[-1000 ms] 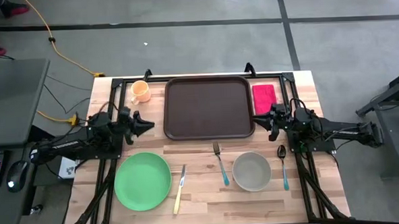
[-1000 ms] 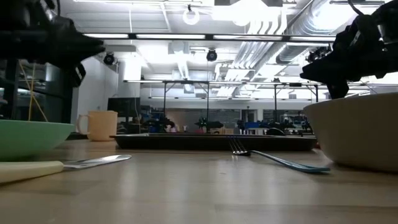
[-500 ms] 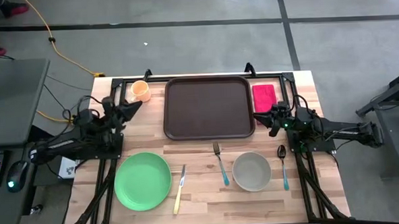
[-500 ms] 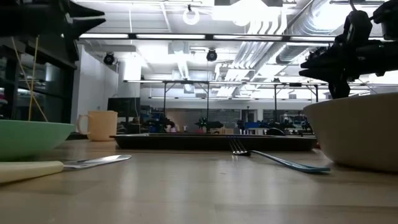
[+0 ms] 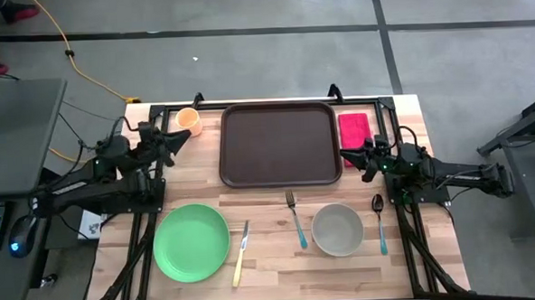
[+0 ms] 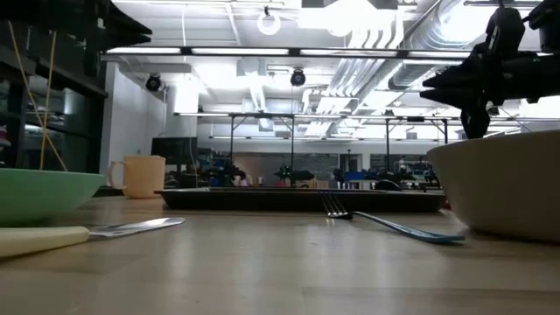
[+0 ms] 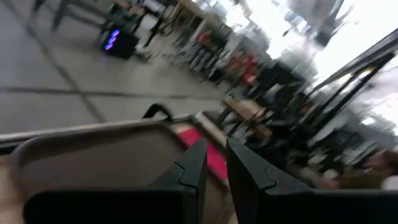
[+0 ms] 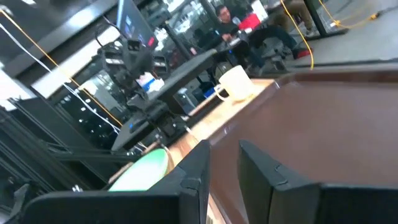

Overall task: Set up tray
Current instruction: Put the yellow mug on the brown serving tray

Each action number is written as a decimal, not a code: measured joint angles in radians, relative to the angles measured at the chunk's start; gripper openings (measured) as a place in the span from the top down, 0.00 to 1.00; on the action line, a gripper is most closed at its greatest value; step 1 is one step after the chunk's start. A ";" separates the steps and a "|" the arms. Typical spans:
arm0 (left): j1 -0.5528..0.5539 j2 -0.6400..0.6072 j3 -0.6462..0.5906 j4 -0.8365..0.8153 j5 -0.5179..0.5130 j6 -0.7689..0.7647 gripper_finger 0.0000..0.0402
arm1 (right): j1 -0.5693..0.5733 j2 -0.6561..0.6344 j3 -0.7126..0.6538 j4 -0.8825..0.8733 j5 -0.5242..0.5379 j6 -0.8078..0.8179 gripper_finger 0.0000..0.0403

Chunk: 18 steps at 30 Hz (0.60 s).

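Tray point(image 5: 279, 142) sits empty at the far middle of the tabletop point(image 5: 272, 258) in the high view, with everything else lying around it. Cup point(image 5: 188, 121) is just off its left end, red napkin point(image 5: 354, 131) just off its right end. On the near side: green plate point(image 5: 191, 242), knife point(image 5: 240, 254), fork point(image 5: 295, 218), bowl point(image 5: 337, 229), spoon point(image 5: 380, 223). Left gripper point(image 5: 169, 140) hangs near the cup, right gripper point(image 5: 365, 157) by the tray's right edge, close to the napkin. Neither carries anything.

Low view, looking across the wood: tray point(image 6: 297, 199) is a thin dark strip at the back, cup point(image 6: 139, 177) beside it, fork point(image 6: 385, 222) in front, bowl point(image 6: 499, 182) big on one side and plate point(image 6: 44, 191) on the other. Both arms are up in the air, well clear of the tabletop.

Left wrist view: its fingers point(image 7: 194, 167) show a narrow gap with nothing in it, aimed over the tray toward the napkin point(image 7: 208, 151).

Right wrist view: fingers point(image 8: 264, 168) a bit apart, empty, tray surface point(image 8: 311, 118) under them, cup point(image 8: 233, 84) and plate point(image 8: 144, 167) further off.

My read: we're at the very start, no item loaded yet. Next move needs one arm to pick a piece, probably left for the cup or right for the napkin, widen its fingers, drop down over it and grab before carrying it onto the tray.
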 joint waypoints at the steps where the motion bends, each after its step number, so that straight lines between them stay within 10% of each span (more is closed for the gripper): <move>1: 0.000 0.029 0.015 -0.020 -0.015 -0.007 0.77 | 0.000 0.000 0.000 0.001 0.000 -0.009 0.86; 18: 0.001 0.421 0.243 -0.357 -0.196 -0.112 0.77 | 0.000 0.000 0.000 0.001 0.015 -0.259 0.86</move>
